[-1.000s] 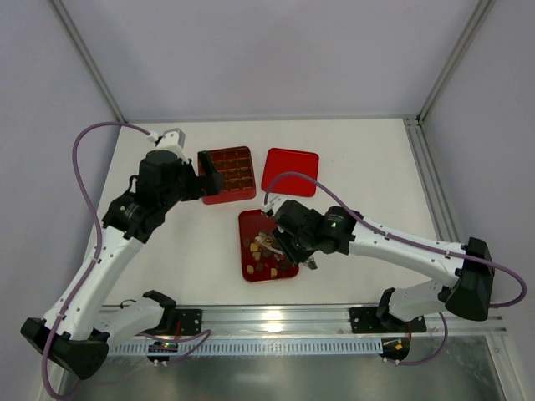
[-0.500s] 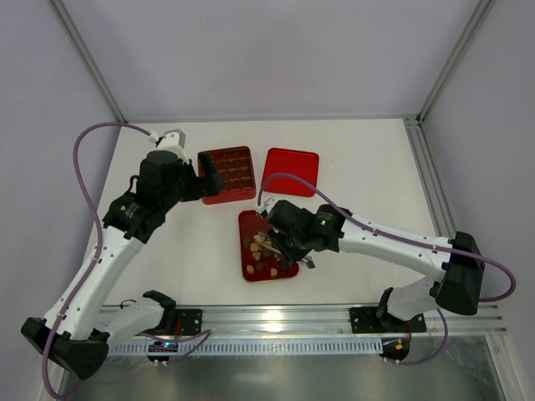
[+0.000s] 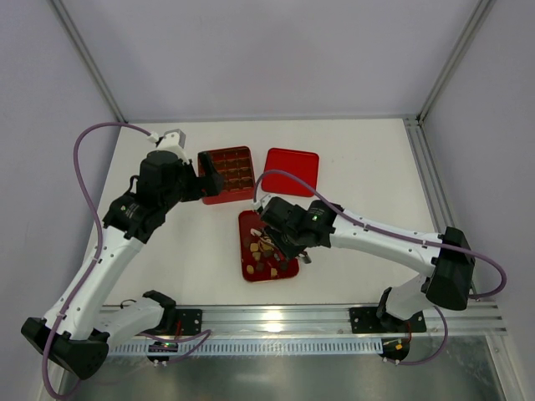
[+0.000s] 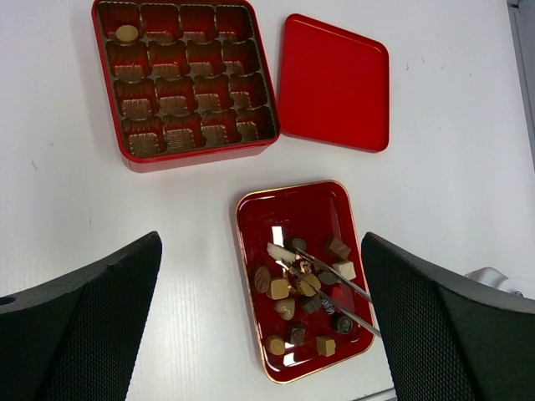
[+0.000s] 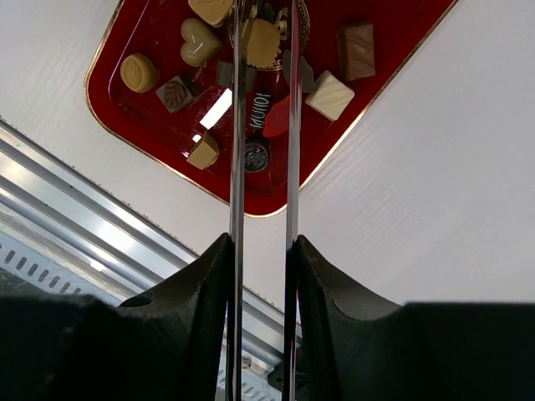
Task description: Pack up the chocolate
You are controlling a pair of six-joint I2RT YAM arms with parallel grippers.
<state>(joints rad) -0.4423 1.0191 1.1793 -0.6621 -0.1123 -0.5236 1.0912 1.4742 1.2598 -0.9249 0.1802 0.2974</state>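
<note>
The only writing is white lettering on one dark piece [image 5: 257, 108], too small to read. The right gripper [image 5: 261, 246] is clamped on metal tweezers [image 5: 236, 150], whose two blades run either side of a round light-brown chocolate [image 5: 263, 42] in the open red tray [image 5: 102, 83] (the other pieces lie loose around it). The left gripper [image 3: 211, 178], jaws wide apart, hangs just beside the compartmented box [image 4: 201, 155], apart from the tray. One round piece [image 4: 127, 33] sits in a corner compartment of that box.

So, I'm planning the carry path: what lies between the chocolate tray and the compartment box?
Only bare table separates tray and box; the left wrist view shows it.
</note>
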